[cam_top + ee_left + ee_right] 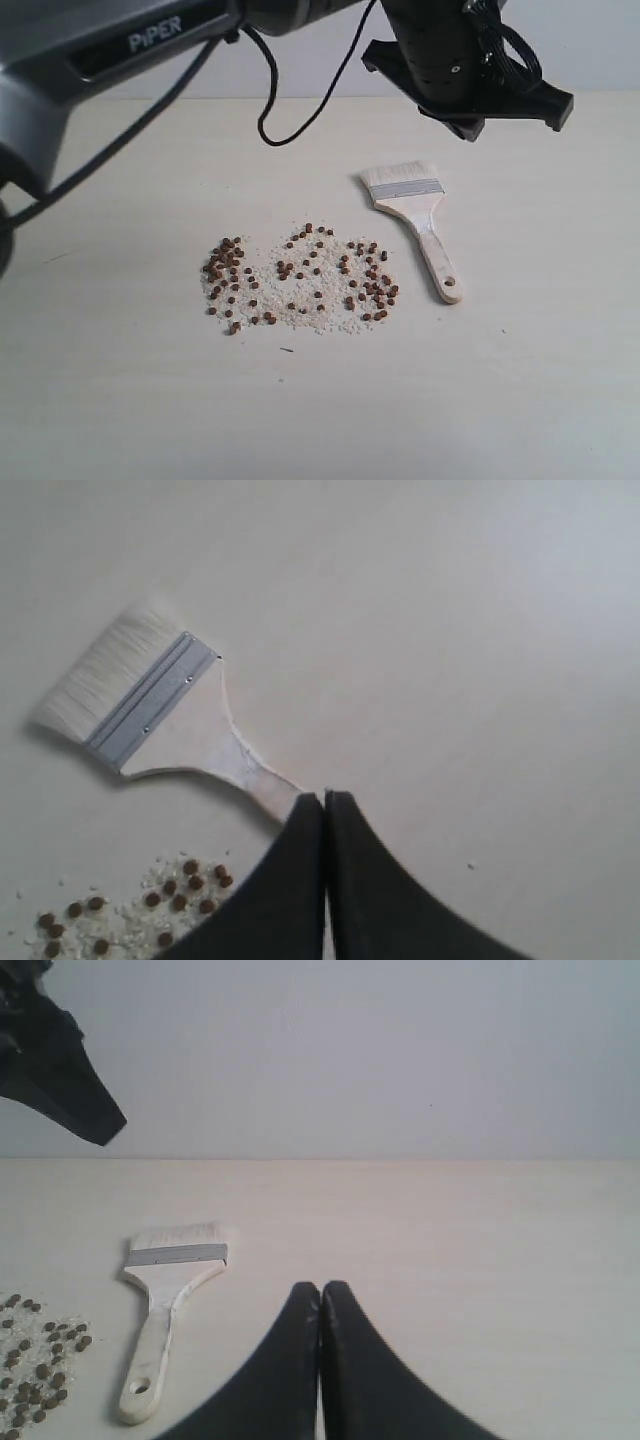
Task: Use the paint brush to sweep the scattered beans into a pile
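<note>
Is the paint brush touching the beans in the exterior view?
No, the paint brush lies beside the beans, with bare table between them.

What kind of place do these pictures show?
Probably a robot test bench in a lab: a pale tabletop before a blank wall, a dark robot arm overhead, and a paint brush beside scattered beans laid out.
</note>
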